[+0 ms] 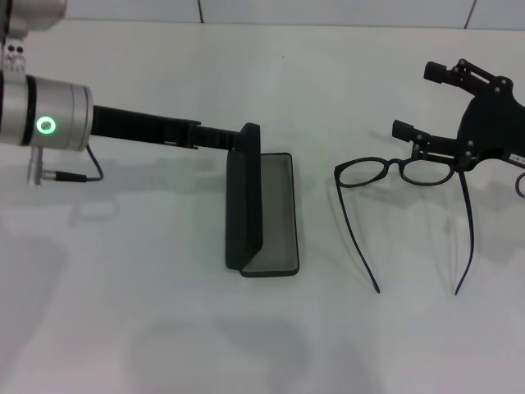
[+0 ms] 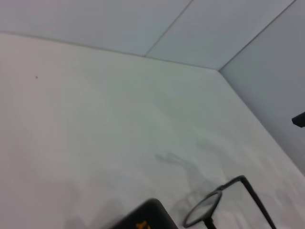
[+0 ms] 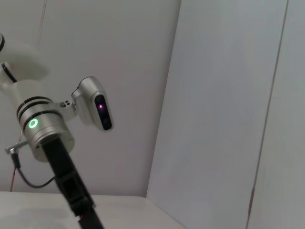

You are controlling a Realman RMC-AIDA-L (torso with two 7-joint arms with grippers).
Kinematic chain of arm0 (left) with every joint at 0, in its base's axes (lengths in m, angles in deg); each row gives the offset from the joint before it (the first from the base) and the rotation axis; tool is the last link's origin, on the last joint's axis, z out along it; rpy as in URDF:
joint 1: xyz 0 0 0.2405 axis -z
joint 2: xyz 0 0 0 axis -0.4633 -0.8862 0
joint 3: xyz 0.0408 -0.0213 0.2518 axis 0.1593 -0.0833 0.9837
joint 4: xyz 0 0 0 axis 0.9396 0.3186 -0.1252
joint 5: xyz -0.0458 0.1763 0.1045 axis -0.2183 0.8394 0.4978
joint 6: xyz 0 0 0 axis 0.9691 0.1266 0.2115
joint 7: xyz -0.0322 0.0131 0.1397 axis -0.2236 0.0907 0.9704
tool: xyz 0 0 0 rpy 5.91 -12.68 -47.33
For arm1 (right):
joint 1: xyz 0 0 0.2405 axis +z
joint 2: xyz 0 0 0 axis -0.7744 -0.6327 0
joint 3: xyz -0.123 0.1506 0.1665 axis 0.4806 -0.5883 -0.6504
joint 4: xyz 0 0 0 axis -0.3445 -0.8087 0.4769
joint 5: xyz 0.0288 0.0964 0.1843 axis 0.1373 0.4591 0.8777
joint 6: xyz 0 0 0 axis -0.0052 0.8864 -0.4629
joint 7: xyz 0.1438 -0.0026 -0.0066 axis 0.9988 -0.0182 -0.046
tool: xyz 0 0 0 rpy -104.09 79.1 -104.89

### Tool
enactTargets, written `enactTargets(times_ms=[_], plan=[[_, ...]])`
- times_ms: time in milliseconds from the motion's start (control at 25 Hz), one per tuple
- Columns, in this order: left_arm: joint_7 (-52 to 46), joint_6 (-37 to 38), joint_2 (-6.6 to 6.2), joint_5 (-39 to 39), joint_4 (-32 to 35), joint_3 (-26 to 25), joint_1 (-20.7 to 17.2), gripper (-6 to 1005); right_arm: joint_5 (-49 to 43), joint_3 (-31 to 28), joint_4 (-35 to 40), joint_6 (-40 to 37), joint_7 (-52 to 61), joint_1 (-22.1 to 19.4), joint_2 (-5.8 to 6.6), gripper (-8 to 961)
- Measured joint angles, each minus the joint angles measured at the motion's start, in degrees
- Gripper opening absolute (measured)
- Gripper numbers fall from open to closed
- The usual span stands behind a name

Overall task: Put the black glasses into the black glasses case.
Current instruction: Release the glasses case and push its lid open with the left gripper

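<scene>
White tabletop (image 1: 164, 328) fills the head view, bounded at the far edge by pale wall panels (image 1: 328, 10). Near the middle of it the black glasses case (image 1: 262, 213) is seen lying open: its grey-lined tray rests flat on the surface, while the lid is raised upright along the tray's left edge. The left gripper (image 1: 246, 139) is reached in from the left of the case, its dark fingers open at the far end of the upright lid, which is not held; a green ring light (image 1: 46, 125) is lit on the silver wrist behind it. To the right of the case, apart from it, the black glasses (image 1: 402, 176) are set with the lenses on the far side and both temple arms unfolded, stretching toward the near edge of the table. The right gripper (image 1: 426, 103) is placed at the frame's right lens, on the side away from the case; its two fingers are spread apart, and the frame is not touched. In the left wrist view, a corner of the case lid with gold lettering is seen beside one lens of the glasses.
</scene>
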Motion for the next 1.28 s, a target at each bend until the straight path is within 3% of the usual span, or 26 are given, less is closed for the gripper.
enactTargets(times_ms=[520,640,920,1280], plan=[[0.1,-3.6,0.33,3.7,-6.4,0.1,6.8,845,-0.1,0.1,0.0,0.2,0.0,0.1,0.07,874],[2.2,-2.8,0.48,1.7,-7.5,0.1,8.0,845,-0.1,0.1,0.1,0.6,0.0,0.1,0.04,874],[6.8,0.9,0.50,-8.2,0.3,0.0,6.3,846,-0.1,0.1,-0.1,1.0,0.0,0.1,-0.01,874],[-3.6,1.5,0.45,4.4,0.8,0.1,7.8,846,-0.1,0.1,-0.1,1.4,0.0,0.2,0.04,873]])
